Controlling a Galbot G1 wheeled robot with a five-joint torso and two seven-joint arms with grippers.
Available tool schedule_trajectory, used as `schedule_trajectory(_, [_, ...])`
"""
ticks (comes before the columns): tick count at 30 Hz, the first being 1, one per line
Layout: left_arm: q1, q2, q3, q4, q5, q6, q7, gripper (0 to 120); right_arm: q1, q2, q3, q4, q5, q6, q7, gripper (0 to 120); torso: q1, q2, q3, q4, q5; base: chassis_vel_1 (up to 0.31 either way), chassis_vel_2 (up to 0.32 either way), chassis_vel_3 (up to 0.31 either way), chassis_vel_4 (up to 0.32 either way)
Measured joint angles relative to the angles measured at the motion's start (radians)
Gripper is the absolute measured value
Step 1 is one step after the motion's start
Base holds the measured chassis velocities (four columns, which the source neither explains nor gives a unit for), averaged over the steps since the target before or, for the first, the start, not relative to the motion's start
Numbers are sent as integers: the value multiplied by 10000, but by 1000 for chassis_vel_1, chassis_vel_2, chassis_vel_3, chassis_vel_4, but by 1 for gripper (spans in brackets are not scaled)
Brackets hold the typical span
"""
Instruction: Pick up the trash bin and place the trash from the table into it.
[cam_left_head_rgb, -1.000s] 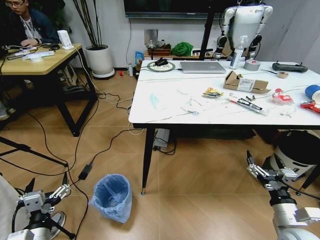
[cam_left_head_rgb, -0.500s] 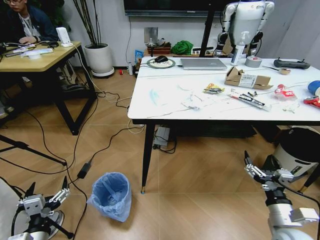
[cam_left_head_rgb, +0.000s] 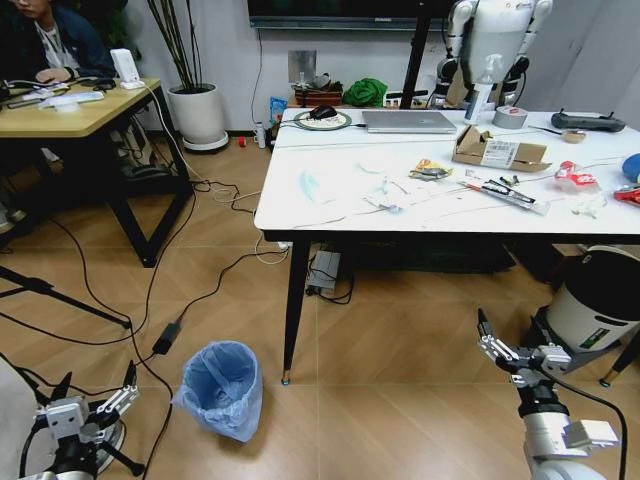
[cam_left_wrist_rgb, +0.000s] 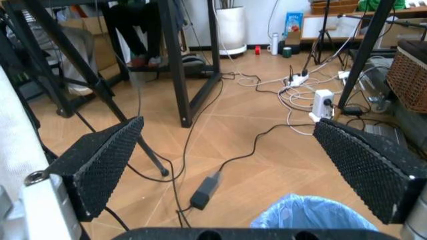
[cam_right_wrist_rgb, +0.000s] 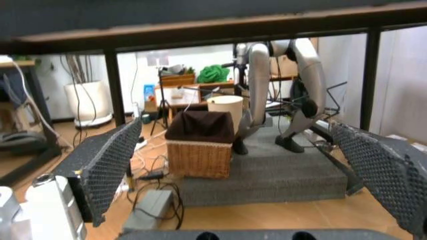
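Label on cardboard box (cam_left_head_rgb: 499, 151) — white, unreadable — on the table (cam_left_head_rgb: 330, 205)

Robotics lab/office: humanoid robot (cam_left_head_rgb: 493, 40) by wall, floor cables (cam_left_head_rgb: 200, 300), desks, wall screen (cam_left_head_rgb: 340, 12).

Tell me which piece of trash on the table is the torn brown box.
The cardboard box near the far edge of the table, beside the laptop: brown, torn open, with a white label; the rest are small wrappers and tissues.
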Motion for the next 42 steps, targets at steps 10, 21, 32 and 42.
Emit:
schedule_trajectory(10, [-6,-117,21,47,74,-88,78,100,-110,-612,25,-440,-662,330,-368,100,-153,-428,-277,0,0,0,0,0,0])
schedule_trajectory(21, [27,57,-2,-1,72,-86,102,100,-384,-1607,187,-552,-1238,591,-529,100,-299,-844,-547,-1,-1,0,0,0,0])
schedule_trajectory(32, [82,94,19,215,109,-112,144,100,4,-1166,200,-545,-1652,461,-550,100,-469,-1292,-823,0,-1,0,0,0,0])
schedule_trajectory(42, [184,58,20,130,112,-203,246,100,193,-845,253,-526,-1583,370,-571,100,-601,-1724,-1125,-1,0,0,0,0,0])
